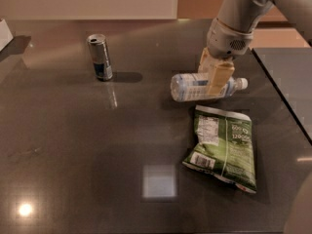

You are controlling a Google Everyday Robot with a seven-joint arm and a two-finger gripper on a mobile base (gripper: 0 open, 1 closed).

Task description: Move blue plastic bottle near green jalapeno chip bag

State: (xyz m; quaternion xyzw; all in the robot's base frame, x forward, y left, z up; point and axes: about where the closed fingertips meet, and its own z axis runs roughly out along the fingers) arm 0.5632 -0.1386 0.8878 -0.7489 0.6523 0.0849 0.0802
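The blue plastic bottle [190, 87] lies on its side, white cap to the right, just behind the top edge of the green jalapeno chip bag [223, 146]. The bag lies flat on the dark table, nutrition panel and barcode up. My gripper [215, 78] comes down from the upper right and is opening around the bottle, its tan fingers [218, 77] across the bottle's right half. Whether the bottle rests on the table or hangs just above it I cannot tell.
A slim silver-and-blue can [100, 57] stands upright at the back left. The dark glossy table [73, 155] shows light reflections. A white object [5, 33] sits at the far left edge. The table's right edge [287, 111] runs diagonally; the arm's pale body shows at bottom right.
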